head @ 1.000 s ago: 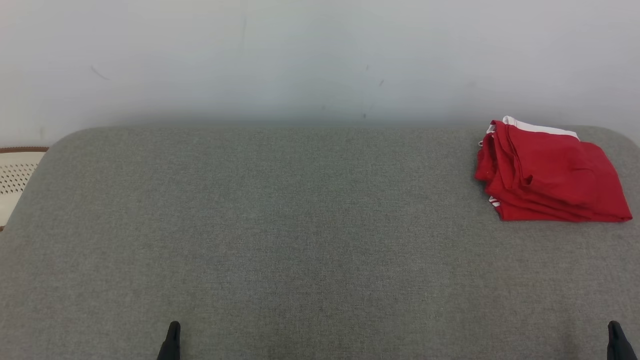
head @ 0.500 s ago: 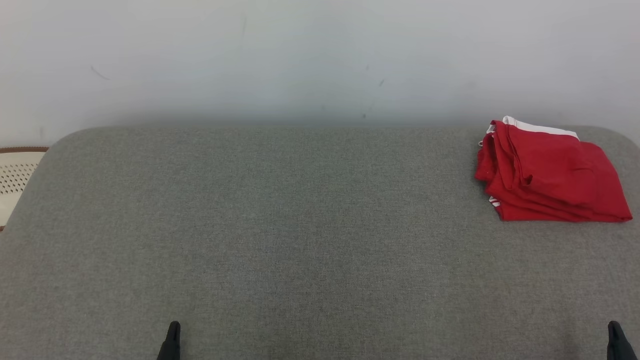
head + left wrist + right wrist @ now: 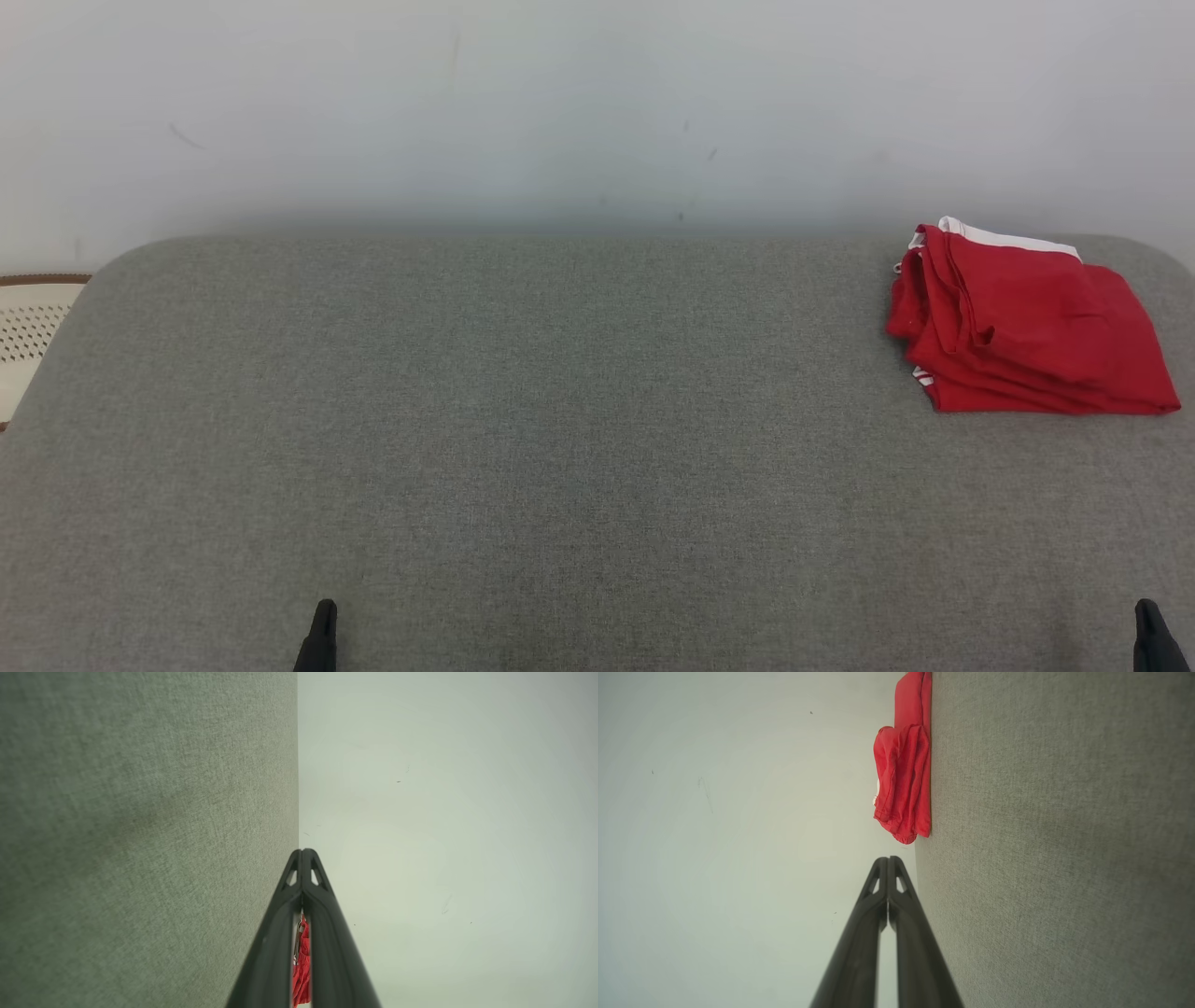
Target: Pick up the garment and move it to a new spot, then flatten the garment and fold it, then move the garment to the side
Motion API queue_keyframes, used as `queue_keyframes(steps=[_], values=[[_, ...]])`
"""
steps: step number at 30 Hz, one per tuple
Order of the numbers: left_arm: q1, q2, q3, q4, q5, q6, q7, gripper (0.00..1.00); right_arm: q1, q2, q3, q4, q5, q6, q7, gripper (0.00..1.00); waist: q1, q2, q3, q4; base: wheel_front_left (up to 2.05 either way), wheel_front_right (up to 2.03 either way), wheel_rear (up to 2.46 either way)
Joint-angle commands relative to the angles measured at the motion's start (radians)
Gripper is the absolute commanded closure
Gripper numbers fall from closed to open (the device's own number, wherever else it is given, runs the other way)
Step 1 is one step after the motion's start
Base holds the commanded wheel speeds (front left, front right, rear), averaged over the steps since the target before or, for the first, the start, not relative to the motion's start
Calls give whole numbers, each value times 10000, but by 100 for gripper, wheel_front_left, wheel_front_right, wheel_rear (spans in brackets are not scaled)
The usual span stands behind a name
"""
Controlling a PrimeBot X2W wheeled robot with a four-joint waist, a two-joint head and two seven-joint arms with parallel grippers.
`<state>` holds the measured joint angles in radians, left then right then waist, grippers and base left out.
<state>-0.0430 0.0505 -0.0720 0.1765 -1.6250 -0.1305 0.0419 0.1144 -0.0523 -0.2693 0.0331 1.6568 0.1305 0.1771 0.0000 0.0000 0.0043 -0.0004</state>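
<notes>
A red garment [image 3: 1027, 327] with a white band lies folded in a small stack at the far right of the grey padded surface [image 3: 560, 420]. It appears again in the right wrist view as the garment [image 3: 903, 774] ahead of my right gripper [image 3: 888, 859], and in the left wrist view a sliver of the garment [image 3: 302, 961] shows far off between the finger bases. My left gripper [image 3: 324, 611] sits at the near edge, lower left, shut and empty. At the lower right my right gripper [image 3: 1146, 611] is likewise shut with nothing held. Both are well away from the garment.
A pale wall [image 3: 597, 112] runs behind the surface. A cream perforated object with a brown rim [image 3: 28, 327] sits off the left edge. The surface has rounded far corners.
</notes>
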Motion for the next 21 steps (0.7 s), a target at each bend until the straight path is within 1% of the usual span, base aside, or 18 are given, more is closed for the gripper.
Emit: queue_keyframes(steps=[1,21], values=[[-50,-3,21,17,-28,-27,9,100,83,24,-27,-11,-60,4,53,100,0,0,0,0,0,0,0],[-50,-3,10,16,-38,-28,-2,100,88,25,-4,-10,-38,4,32,100,0,0,0,0,0,0,0]])
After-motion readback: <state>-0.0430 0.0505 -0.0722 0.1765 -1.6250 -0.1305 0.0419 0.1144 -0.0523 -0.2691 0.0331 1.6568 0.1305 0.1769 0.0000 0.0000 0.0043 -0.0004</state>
